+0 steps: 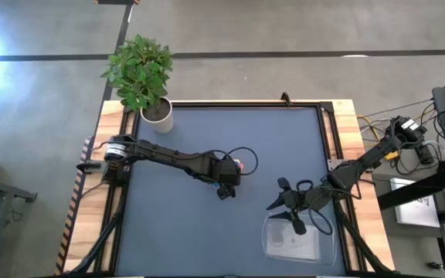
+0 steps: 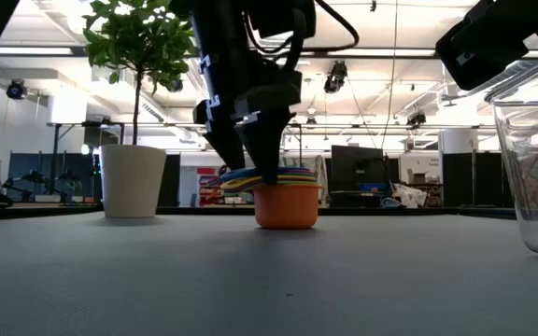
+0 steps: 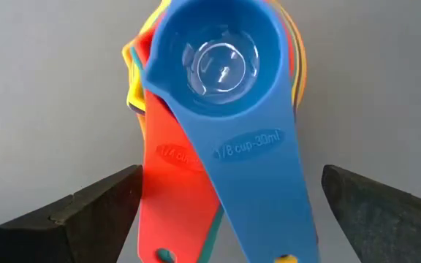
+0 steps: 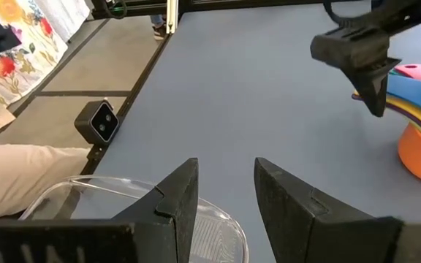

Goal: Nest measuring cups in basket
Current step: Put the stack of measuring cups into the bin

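A nested stack of measuring cups [image 2: 286,203] stands on the blue-grey table near its middle, the orange cup at the bottom. The blue cup [image 3: 218,55] is on top, and the flat handles [image 3: 196,168] fan out to one side. My left gripper [image 3: 232,175] hangs open over the handles, pointing steeply down. One finger [image 3: 101,212] stands on each side of them without touching. My right gripper [image 4: 226,172] waits mostly closed with nothing between its fingers, above the far edge of the clear basket [image 1: 269,232] at the table's near right.
A white plant pot [image 1: 157,114] with a green plant stands at the table's far left corner. A raised frame runs along the table's edges. A small camera [image 4: 99,121] sits at the table's near edge. Bare table lies between the cups and the basket.
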Motion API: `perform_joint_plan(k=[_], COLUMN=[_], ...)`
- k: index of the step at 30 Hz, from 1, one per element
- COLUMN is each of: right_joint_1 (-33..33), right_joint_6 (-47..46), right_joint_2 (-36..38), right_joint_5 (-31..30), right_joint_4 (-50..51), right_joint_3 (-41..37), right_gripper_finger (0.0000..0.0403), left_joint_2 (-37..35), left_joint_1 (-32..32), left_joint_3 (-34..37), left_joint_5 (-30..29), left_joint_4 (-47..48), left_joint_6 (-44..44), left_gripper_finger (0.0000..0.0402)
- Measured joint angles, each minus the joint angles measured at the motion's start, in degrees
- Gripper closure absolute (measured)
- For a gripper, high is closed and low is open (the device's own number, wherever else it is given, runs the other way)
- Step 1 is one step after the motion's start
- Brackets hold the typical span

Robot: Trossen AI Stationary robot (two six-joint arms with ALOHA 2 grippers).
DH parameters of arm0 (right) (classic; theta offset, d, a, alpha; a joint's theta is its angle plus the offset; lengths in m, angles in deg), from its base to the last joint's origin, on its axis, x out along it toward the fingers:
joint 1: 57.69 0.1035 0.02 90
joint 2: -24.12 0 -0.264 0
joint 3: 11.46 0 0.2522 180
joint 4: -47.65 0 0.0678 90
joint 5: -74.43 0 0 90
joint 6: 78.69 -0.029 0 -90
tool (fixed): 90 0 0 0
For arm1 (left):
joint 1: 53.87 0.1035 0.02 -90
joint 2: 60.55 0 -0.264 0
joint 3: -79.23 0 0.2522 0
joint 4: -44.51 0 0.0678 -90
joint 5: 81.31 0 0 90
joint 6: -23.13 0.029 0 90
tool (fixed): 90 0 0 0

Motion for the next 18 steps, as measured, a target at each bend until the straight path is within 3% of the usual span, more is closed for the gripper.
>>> perform_joint_plan(k=[10, 18], right_joint_1=[0.00, -0.01], right_joint_6=[-0.01, -0.01], right_joint_2=[-0.02, -0.02], right_joint_5=[-0.01, 0.00], right_joint_4=[-0.04, -0.04], right_joint_3=[0.00, 0.00], right_gripper_finger=[0.0280, 0.0280], left_joint_2=[1.49, 2.24], left_joint_1=[1.02, 2.34], left_joint_3=[0.00, 0.00], left_joint_5=[-1.02, -1.04], left_joint_4=[0.64, 0.77], left_joint_6=[0.68, 8.89], left_gripper_finger=[0.0002, 0.0002])
